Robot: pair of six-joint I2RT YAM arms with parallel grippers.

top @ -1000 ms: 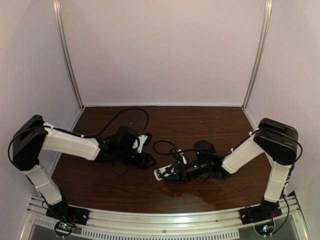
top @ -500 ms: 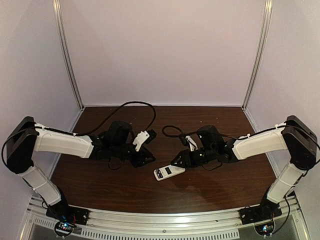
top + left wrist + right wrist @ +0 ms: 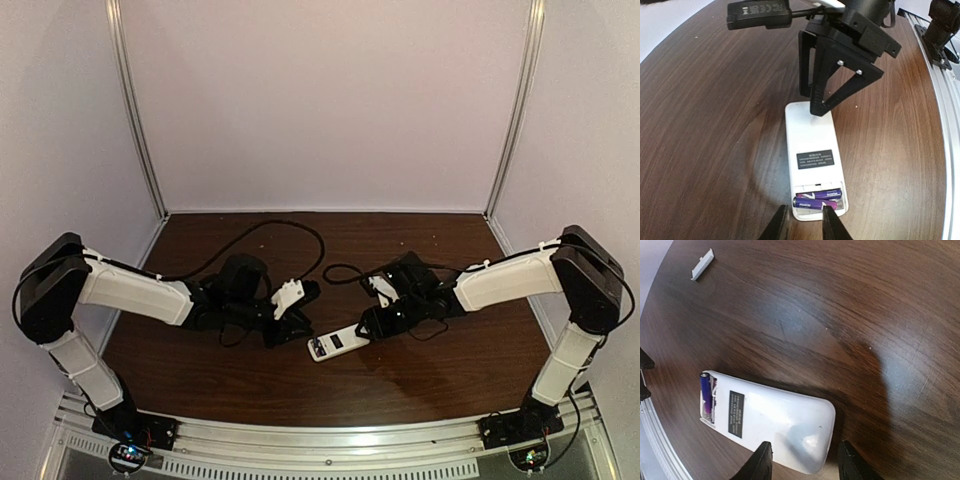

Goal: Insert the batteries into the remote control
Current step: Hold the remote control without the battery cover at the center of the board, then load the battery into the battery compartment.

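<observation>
The remote control (image 3: 812,150) lies white back face up on the table, its compartment open at the end near my left gripper. Two purple batteries (image 3: 818,199) lie side by side in that recess. My left gripper (image 3: 805,227) is open, its fingertips low at the battery end, one beside the remote's edge and one over its end. My right gripper (image 3: 805,462) is open over the remote's (image 3: 767,420) other end, with the batteries (image 3: 706,395) at the far end. In the top view the remote (image 3: 337,343) lies between the left gripper (image 3: 303,328) and the right gripper (image 3: 362,325).
A small loose white flat piece (image 3: 702,264) lies on the dark wood table (image 3: 420,380) away from the remote. Black cables (image 3: 300,235) loop behind both wrists. A metal rail (image 3: 330,440) runs along the front edge, and pale walls close the back and sides.
My right gripper has let go of the remote and drawn back to its right end. The remote now lies flat on the table. My left gripper has moved right toward the battery end.
</observation>
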